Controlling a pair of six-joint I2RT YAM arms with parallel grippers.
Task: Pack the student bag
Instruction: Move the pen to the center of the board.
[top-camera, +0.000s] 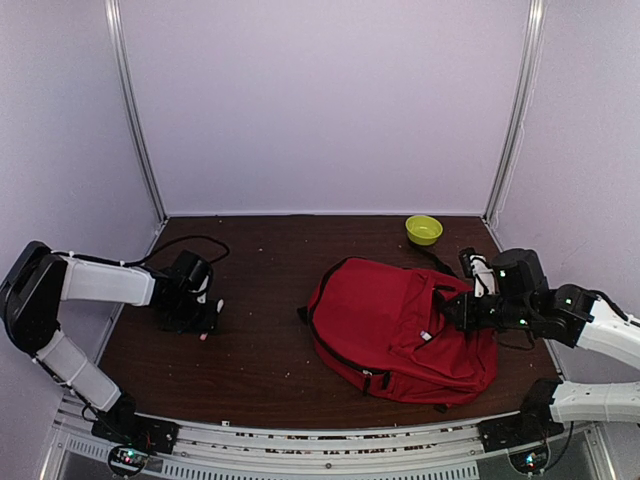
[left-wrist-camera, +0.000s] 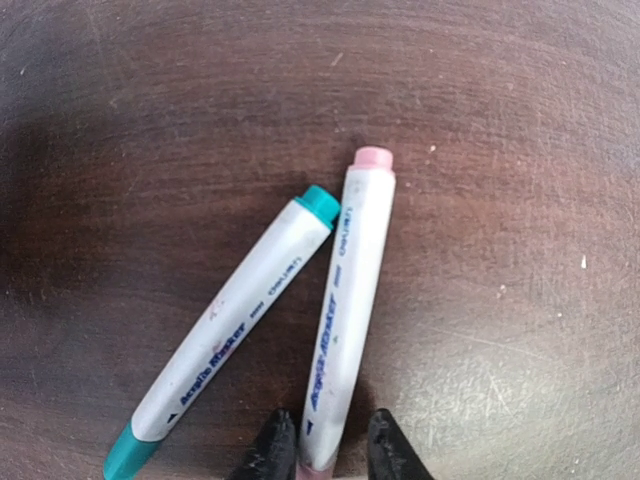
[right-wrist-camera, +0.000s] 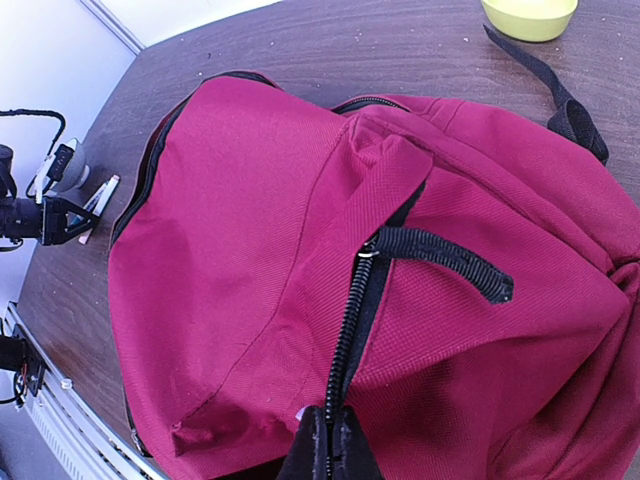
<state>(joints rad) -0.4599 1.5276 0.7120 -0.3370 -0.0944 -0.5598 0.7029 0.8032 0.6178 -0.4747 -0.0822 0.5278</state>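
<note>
The student bag (top-camera: 400, 325) lies flat on the dark table (top-camera: 260, 350), right of centre in the top view, with one black strap (right-wrist-camera: 545, 85) trailing toward the upper right. No opening wide enough to take anything shows, and no lining is in sight. Only a short dark gap shows at the upper end of the front zip (right-wrist-camera: 350, 320), beside its black pull tab. Nothing can be seen inside the bag, so I judge the packing barely begun, if at all.

The right claw (right-wrist-camera: 326, 450) sits at the bottom edge of its wrist view with its fingers pinched together on the bag, where the zip line runs down into them. Whether it holds a slider or only fabric is hidden. This looks like the opening step.

Farther out, at the left of the top view and well apart from the bag, the left claw (left-wrist-camera: 330, 455) hangs low over two markers lying on the table. Its jaws are apart, one on each side of the lower end of the pink-capped marker (left-wrist-camera: 350, 310); they do not look clamped yet. The teal-capped marker (left-wrist-camera: 235, 330) lies just beside it, and the two look about to touch near the caps.

A yellow-green bowl (top-camera: 423, 229) stands near the back edge (whether it is meant for the bag, I cannot say). Opening the bag and carrying the markers over both seem left to do.
</note>
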